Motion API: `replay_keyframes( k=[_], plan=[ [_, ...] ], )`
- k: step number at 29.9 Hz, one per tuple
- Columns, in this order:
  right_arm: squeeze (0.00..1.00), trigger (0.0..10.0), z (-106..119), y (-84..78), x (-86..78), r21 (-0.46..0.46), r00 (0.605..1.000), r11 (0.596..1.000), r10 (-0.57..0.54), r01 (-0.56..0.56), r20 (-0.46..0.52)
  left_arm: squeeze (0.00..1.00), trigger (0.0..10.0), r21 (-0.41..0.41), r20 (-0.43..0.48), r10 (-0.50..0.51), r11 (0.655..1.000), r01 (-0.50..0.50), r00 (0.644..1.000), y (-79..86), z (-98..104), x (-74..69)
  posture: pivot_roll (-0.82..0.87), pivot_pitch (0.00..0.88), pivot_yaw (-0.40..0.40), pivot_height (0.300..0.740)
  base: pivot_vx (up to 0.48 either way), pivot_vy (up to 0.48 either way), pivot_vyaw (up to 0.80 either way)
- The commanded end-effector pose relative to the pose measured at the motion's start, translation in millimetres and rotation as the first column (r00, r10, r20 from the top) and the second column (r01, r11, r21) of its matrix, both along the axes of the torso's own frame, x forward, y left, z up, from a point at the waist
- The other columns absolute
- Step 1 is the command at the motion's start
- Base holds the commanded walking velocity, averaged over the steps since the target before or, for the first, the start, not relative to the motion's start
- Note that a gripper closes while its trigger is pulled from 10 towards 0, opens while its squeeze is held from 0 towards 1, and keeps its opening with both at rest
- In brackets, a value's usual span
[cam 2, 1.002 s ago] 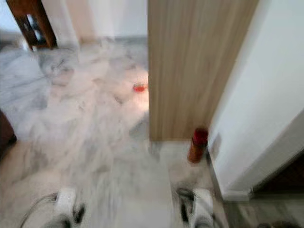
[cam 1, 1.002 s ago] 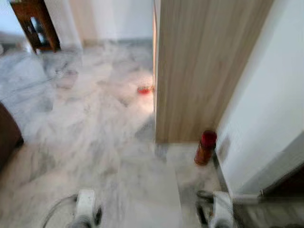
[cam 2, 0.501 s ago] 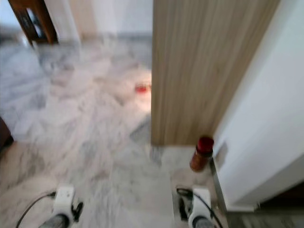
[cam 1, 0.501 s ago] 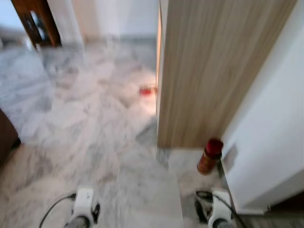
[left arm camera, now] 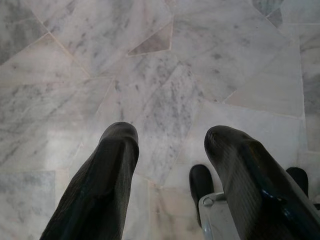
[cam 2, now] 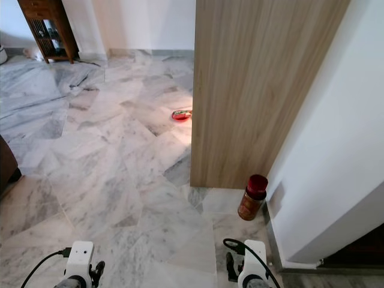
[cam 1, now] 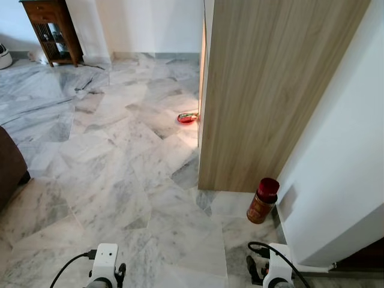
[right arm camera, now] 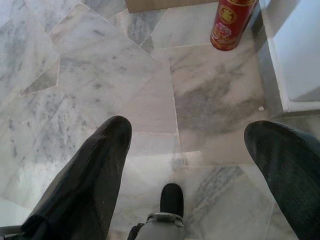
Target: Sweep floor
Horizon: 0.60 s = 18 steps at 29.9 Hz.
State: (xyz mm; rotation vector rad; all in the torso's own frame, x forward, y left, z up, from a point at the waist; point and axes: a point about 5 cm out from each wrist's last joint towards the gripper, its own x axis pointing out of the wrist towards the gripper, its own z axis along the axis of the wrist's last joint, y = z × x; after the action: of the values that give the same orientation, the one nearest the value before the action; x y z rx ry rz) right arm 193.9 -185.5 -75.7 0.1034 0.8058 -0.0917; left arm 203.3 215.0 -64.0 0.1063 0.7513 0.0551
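Note:
Grey-veined white marble floor (cam 1: 120, 174) spreads before me. A small red item (cam 1: 187, 117) lies on it beside the edge of a wooden panel (cam 1: 264, 90). A red-capped canister (cam 1: 263, 200) stands upright at the panel's foot, near the white wall, and is seen too in the right wrist view as a red tin (right arm camera: 231, 22). My left gripper (left arm camera: 170, 145) hangs open over bare floor with nothing between its fingers. My right gripper (right arm camera: 187, 140) also stands open and empty, a short way from the tin. Both wrists (cam 1: 105, 264) (cam 1: 277, 267) sit at the picture's bottom edge.
A dark wooden side table (cam 1: 53, 27) stands at the far left against the white wall. A dark brown piece of furniture (cam 1: 9, 171) juts in at the left edge. A white wall (cam 1: 342, 168) with a skirting runs along the right. My wrists (left arm camera: 200, 182) show below.
The camera has shifted and steadied; the picture is sharp now. The wrists sit about as low in frame as before. Nothing on the floor has moved.

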Motion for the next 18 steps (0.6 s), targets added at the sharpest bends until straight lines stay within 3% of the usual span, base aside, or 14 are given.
replay_keyframes(
  k=[1,18],
  plan=[
    [0.00,10.0,0.1,-2.7,-0.8,0.002,1.000,1.000,-0.012,0.012,0.004,0.00,10.0,0.001,-0.024,0.004,1.000,-0.004,1.000,0.8,-2.7,-4.2,0.05,0.040,-0.013,0.740,0.000,0.000,0.00],
    [0.00,10.0,-0.4,-3.8,-1.7,-0.006,1.000,1.000,-0.015,0.014,-0.004,0.00,10.0,0.002,-0.024,0.002,1.000,-0.002,1.000,1.2,-2.5,-3.9,0.04,0.037,-0.013,0.740,0.000,0.000,0.00]
  ],
)
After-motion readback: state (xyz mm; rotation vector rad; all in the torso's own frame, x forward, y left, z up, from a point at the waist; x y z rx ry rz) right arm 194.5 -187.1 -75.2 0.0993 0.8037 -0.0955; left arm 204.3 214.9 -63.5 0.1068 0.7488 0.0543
